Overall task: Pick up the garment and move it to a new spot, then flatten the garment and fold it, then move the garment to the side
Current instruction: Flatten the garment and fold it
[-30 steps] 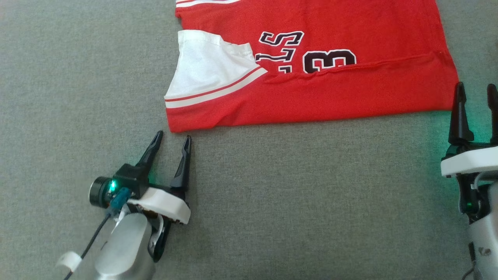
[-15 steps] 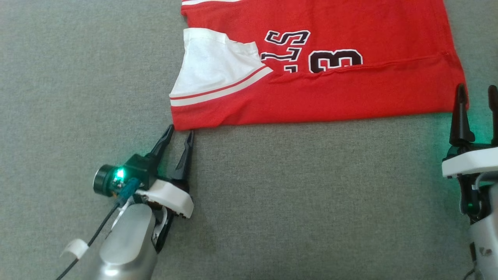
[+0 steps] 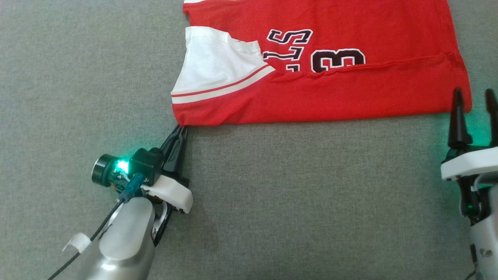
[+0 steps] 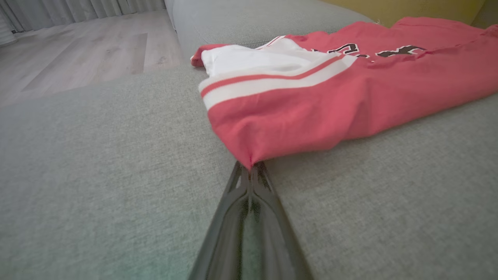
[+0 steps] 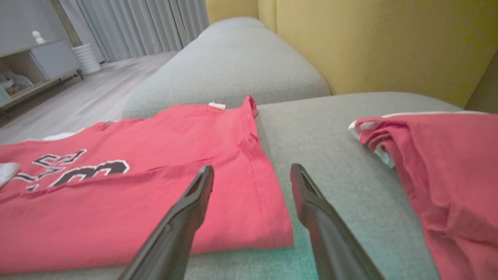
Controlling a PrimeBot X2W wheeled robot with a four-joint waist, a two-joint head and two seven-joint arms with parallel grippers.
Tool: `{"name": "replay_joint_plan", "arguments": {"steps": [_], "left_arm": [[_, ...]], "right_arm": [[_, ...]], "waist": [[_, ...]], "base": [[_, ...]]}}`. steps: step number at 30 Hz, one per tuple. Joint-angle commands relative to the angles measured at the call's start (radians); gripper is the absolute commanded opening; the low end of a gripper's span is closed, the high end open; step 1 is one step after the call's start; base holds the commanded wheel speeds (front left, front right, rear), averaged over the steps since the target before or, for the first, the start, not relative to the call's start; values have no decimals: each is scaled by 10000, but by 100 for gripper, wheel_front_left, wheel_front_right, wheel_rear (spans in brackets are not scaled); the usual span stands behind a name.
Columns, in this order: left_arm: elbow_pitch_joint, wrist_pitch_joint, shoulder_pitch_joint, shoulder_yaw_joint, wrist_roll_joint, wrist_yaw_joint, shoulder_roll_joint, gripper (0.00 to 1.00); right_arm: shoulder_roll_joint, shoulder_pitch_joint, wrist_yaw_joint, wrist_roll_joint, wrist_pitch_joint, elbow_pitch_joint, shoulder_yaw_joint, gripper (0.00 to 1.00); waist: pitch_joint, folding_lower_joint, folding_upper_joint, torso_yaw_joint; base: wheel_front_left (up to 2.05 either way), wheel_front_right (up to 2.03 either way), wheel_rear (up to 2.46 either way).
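- The red jersey (image 3: pixel 330 89) lay flat on the grey sofa cushion (image 3: pixel 272 194), with a fold crossing its black numerals (white sleeve at its left end).
- Left gripper (image 3: pixel 180 128) was clenched on the jersey's near left corner, its fingers pressed together on the cloth.
- Right gripper (image 3: pixel 474 93) stood released, its fingers spread at the near right corner, grasping nothing.
- A second red garment (image 5: pixel 439 171) lay apart, further right.
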Motion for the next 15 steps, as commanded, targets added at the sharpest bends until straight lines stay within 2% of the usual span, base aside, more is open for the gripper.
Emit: {"name": "replay_joint_plan", "arguments": {"steps": [1, 7, 15], "left_arm": [[-328, -20, -275, 223, 125, 63, 343, 0], [-634, -21, -283, 150, 356, 30, 572, 0], [-1111, -21, -90, 176, 498, 57, 864, 0]], "right_arm": [[-230, 99, -7, 88, 183, -98, 272, 100], [-383, -220, -7, 351, 818, 590, 425, 100], [-501, -559, -7, 354, 1094, 1416, 433, 100]], "waist": [[-17, -1, 0, 15], [-19, -1, 0, 113], [-66, -1, 0, 276]], "base": [[0, 0, 0], [0, 0, 0], [0, 0, 0]]}}
